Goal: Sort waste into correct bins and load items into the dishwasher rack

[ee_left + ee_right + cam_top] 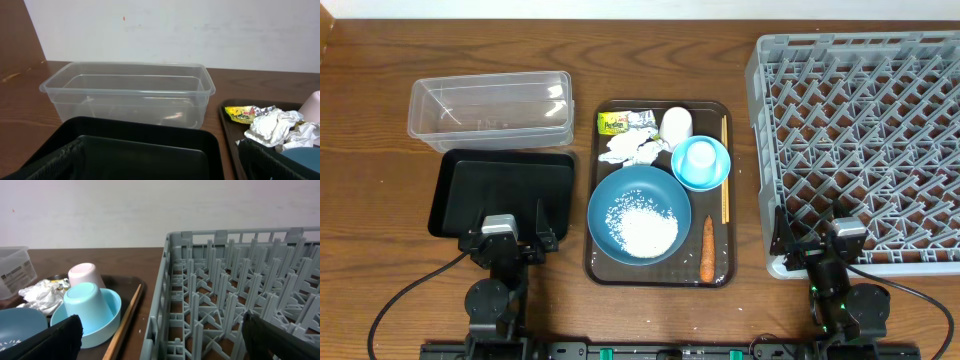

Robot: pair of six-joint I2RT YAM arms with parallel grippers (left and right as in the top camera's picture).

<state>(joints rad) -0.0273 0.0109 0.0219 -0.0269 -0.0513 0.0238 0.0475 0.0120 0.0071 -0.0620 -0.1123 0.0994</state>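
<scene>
A large dark-blue bowl [630, 190] holding loose white rice [645, 230] sits on the brown serving tray. Beside it lie an orange carrot stick [708, 248], crumpled tissue [628, 149], a yellow-green wrapper [613, 123], a white cup [676, 124], chopsticks [724, 170], and a pale-blue cup [701, 158] upside down in a small light-blue bowl [718, 174]. The clear tub [490, 105] and black tray [505, 185] stand left, the grey rack [756, 150] right. My left gripper [508, 236] hangs open over the black tray's near edge. My right gripper [832, 245] stands open at the rack's near left corner. Neither holds anything.
The brown serving tray [665, 272] lies between the black tray and the rack. In the left wrist view the clear tub [125, 92] stands straight ahead, beyond the black tray [145, 150]. The right wrist view shows the rack's wall [160, 305] between my fingers.
</scene>
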